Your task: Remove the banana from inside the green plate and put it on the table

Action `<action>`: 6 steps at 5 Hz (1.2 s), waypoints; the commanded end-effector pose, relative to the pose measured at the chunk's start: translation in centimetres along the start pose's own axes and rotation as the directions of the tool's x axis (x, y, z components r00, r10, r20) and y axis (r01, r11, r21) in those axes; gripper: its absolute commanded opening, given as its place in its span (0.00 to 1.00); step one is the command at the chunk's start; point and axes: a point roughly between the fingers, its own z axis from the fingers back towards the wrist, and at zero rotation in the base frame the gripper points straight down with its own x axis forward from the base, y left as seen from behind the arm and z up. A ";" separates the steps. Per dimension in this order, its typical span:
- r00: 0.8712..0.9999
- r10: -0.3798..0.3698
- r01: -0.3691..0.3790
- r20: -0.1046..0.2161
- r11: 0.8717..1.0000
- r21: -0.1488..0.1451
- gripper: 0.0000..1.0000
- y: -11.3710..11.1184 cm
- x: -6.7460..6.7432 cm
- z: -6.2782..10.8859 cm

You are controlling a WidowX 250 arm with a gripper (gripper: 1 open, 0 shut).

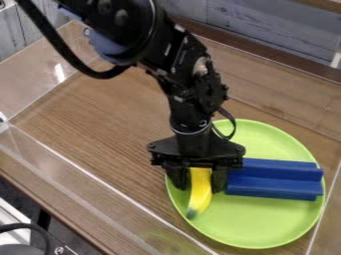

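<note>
Jaws (197, 175) clamped on one banana (200, 194); beside it one blue block (273, 180), under it one green plate (266, 227)

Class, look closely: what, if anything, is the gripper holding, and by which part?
The gripper is closed on the banana, at its upper end; the banana is not yet lifted off the green plate.
</note>
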 end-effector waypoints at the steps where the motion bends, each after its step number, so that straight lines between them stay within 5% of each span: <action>1: 1.000 0.000 0.000 0.011 1.000 -0.002 0.00 -0.2 0.2 0.2; 6: 1.000 -0.005 0.004 0.013 0.999 0.050 0.00 0.5 -0.7 0.1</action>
